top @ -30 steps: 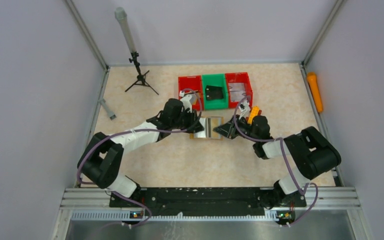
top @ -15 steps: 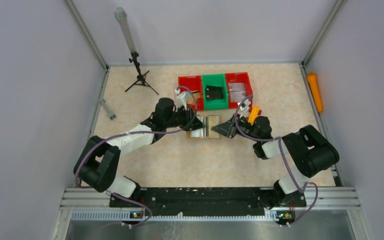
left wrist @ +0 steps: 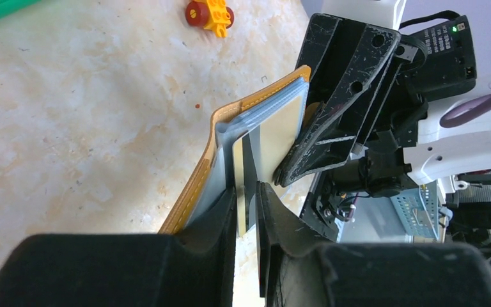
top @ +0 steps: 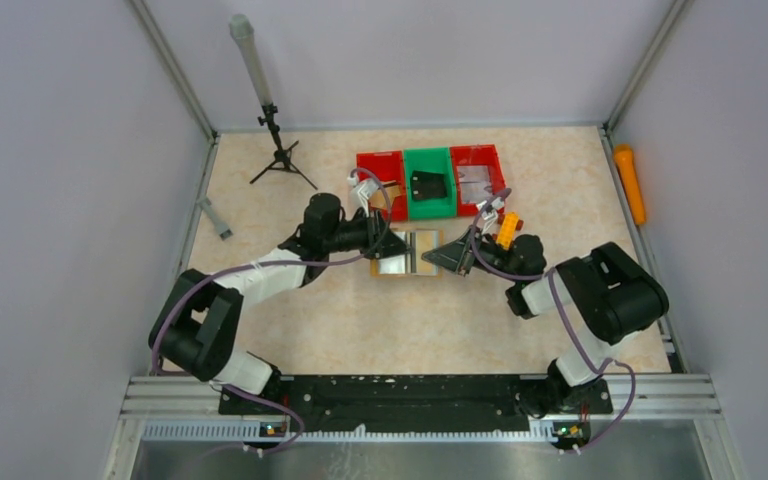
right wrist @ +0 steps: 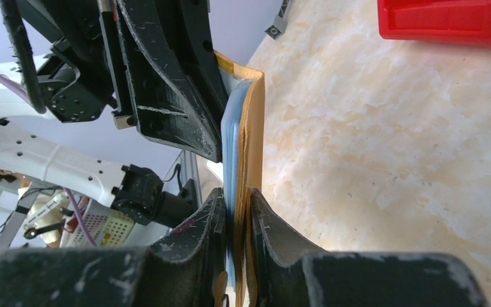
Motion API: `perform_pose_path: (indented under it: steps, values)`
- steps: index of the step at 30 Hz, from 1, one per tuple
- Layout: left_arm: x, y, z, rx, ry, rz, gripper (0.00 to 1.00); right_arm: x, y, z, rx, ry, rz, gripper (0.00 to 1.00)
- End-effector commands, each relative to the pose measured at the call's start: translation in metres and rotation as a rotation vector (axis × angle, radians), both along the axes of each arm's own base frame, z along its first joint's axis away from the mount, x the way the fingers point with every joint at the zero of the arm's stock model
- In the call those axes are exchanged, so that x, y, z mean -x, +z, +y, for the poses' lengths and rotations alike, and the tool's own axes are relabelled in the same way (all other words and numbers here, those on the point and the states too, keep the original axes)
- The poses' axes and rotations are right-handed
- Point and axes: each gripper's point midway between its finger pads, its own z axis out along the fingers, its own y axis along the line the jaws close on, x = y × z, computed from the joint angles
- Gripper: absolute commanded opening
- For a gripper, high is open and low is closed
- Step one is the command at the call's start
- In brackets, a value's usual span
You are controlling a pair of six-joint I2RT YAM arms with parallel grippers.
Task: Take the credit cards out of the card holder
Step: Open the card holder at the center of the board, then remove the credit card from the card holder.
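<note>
My left end effector [left wrist: 246, 214] has narrowed and drawn back, and now is closing on a thin pale-beige credit card [left wrist: 238, 192] projecting from the flat mustard-brown leather card holder [left wrist: 195, 185]. My right end effector [right wrist: 235, 220], directly ahead, is clamped on the holder's far edge; extraction judged under way. Beneath both lies the mottled beige table [left wrist: 70, 109]; grey walls [top: 60, 200] stand well apart.

The card holder [top: 412, 254] is held up in the air between the left gripper [top: 386, 247] and the right gripper [top: 448, 258], a credit card [left wrist: 238, 185] sticking out between the left one's fingers [left wrist: 214, 224]. Three bins [top: 430, 209] are standing behind both grippers, a toy block [top: 505, 230] just behind the right.
</note>
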Motion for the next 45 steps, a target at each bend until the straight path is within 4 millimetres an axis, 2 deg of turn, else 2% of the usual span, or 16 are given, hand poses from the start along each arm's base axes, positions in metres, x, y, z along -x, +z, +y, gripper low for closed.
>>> perform_pose_path:
  steps: [1, 5, 9, 13, 16, 19, 23, 28, 32, 34, 35, 39, 45]
  values:
    - [0.005, 0.009, -0.007, 0.062, -0.059, -0.023, 0.19, 0.013, 0.028, 0.002, -0.075, 0.066, -0.117, 0.13]
    - [0.008, 0.014, -0.009, 0.091, -0.082, -0.029, 0.17, 0.015, 0.031, 0.003, -0.093, 0.081, -0.123, 0.13]
    - [0.012, 0.021, -0.009, 0.115, -0.099, -0.043, 0.0, 0.017, 0.033, 0.003, -0.105, 0.093, -0.125, 0.16]
    - [0.011, 0.022, -0.006, 0.121, -0.086, -0.046, 0.0, 0.017, 0.034, 0.003, -0.105, 0.093, -0.127, 0.21]
    - [0.005, 0.021, 0.001, 0.126, -0.059, -0.038, 0.0, 0.014, 0.032, 0.0, -0.097, 0.072, -0.12, 0.3]
    - [0.001, 0.021, 0.009, 0.143, -0.034, -0.027, 0.0, 0.011, 0.033, -0.006, -0.097, 0.047, -0.122, 0.31]
    - [-0.002, 0.021, 0.014, 0.141, -0.016, -0.026, 0.0, 0.008, 0.033, -0.01, -0.094, 0.032, -0.122, 0.27]
    - [-0.004, 0.02, 0.016, 0.135, -0.007, -0.027, 0.0, 0.008, 0.034, -0.011, -0.095, 0.031, -0.121, 0.12]
    - [-0.005, 0.017, 0.017, 0.122, 0.0, -0.021, 0.0, 0.008, 0.033, -0.011, -0.097, 0.03, -0.116, 0.08]
    - [-0.006, 0.016, 0.017, 0.115, 0.001, -0.018, 0.05, 0.008, 0.034, -0.011, -0.101, 0.034, -0.118, 0.07]
    - [-0.005, 0.015, 0.016, 0.115, -0.005, -0.019, 0.11, 0.008, 0.033, -0.011, -0.102, 0.035, -0.115, 0.07]
    - [0.002, 0.02, 0.012, 0.133, -0.043, -0.037, 0.26, 0.009, 0.034, -0.011, -0.11, 0.04, -0.111, 0.07]
    - [0.007, 0.017, 0.005, 0.136, -0.088, -0.016, 0.29, 0.01, 0.036, -0.01, -0.122, 0.05, -0.113, 0.06]
